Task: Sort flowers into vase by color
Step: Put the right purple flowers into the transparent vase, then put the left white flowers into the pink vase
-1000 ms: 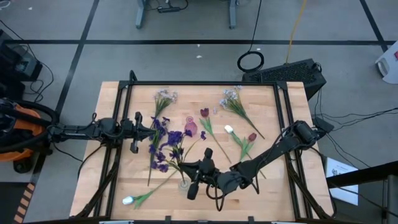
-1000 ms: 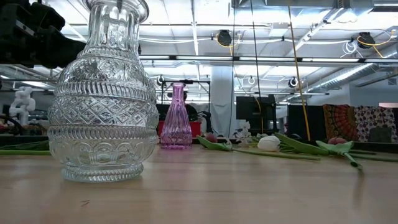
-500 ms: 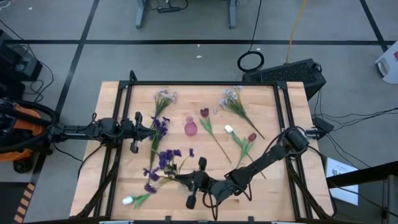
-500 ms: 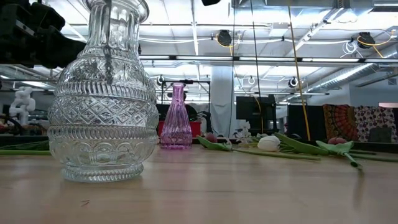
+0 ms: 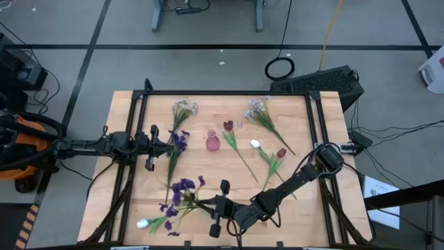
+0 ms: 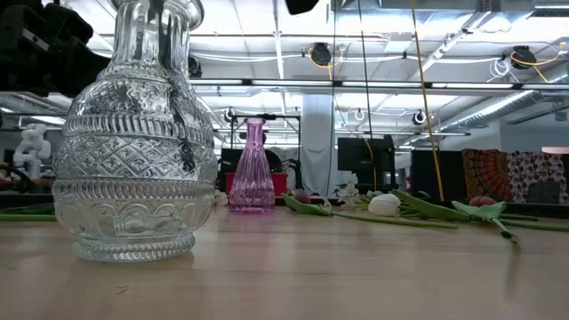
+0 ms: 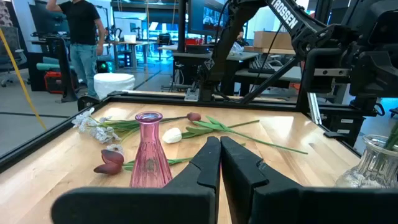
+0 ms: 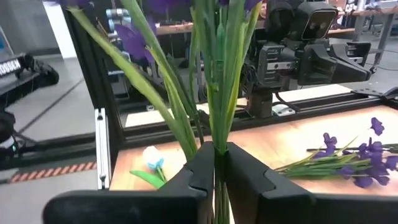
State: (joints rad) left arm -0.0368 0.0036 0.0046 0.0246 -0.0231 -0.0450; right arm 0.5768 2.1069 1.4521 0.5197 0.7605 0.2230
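The purple flowers (image 8: 217, 93) stand in the clear vase (image 6: 133, 142) near the table's (image 5: 305, 132) front edge, pinched by the right gripper (image 8: 216, 163). A tug could tip the vase. The left gripper (image 7: 220, 163) waits shut by the left edge.

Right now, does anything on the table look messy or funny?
Yes. The pink vase stands empty while loose flowers lie flat across the table. The right gripper pinches a purple bunch that stands nearly straight.
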